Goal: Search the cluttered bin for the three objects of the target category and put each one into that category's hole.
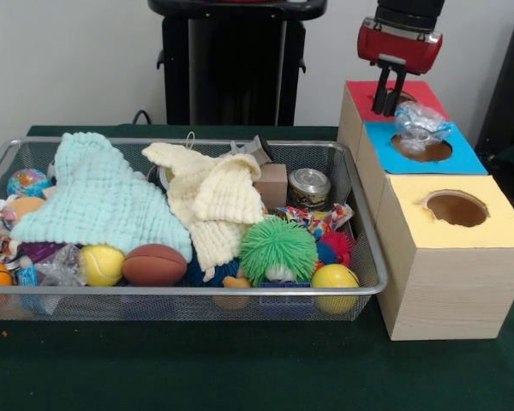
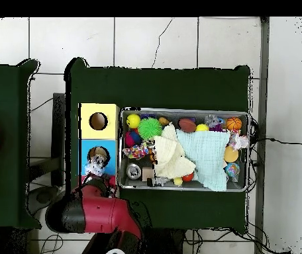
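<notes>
on the green surface (image 1: pixel 240 368), the wire bin (image 1: pixel 370 257) holds a yellow ball (image 1: pixel 335 277), a brown football (image 1: pixel 154 265), a green spiky ball (image 1: pixel 278 247), a mint cloth (image 1: pixel 98 201), a cream cloth (image 1: pixel 214 201) and a tin can (image 1: pixel 309 187). beside it, past the yellow box (image 1: pixel 450 282), a crumpled clear plastic wrapper (image 1: pixel 420 125) sits on the blue hole (image 1: pixel 421 149). the tool (image 1: pixel 387 104) hangs just behind it, gripping nothing; its finger spread cannot be told.

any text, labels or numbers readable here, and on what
None can be read.
The metal can has a label band, too blurred to read.
The printed wrapper beside it shows colours only, no legible words.
The boxes carry no writing.
</notes>
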`<action>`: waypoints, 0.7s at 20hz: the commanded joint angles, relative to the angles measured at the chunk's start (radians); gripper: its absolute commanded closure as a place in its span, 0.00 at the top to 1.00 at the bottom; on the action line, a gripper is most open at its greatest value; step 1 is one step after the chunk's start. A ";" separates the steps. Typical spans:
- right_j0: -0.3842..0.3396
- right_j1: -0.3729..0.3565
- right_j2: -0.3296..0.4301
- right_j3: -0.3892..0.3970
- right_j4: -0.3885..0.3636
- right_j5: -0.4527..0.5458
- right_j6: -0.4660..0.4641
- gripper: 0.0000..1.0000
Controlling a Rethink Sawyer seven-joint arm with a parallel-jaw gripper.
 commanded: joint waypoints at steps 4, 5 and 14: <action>0.027 -0.007 -0.043 -0.059 0.020 0.152 0.166 0.00; 0.039 -0.025 -0.058 -0.046 0.012 0.173 0.164 0.00; 0.122 -0.103 -0.183 -0.053 -0.021 0.356 0.164 0.00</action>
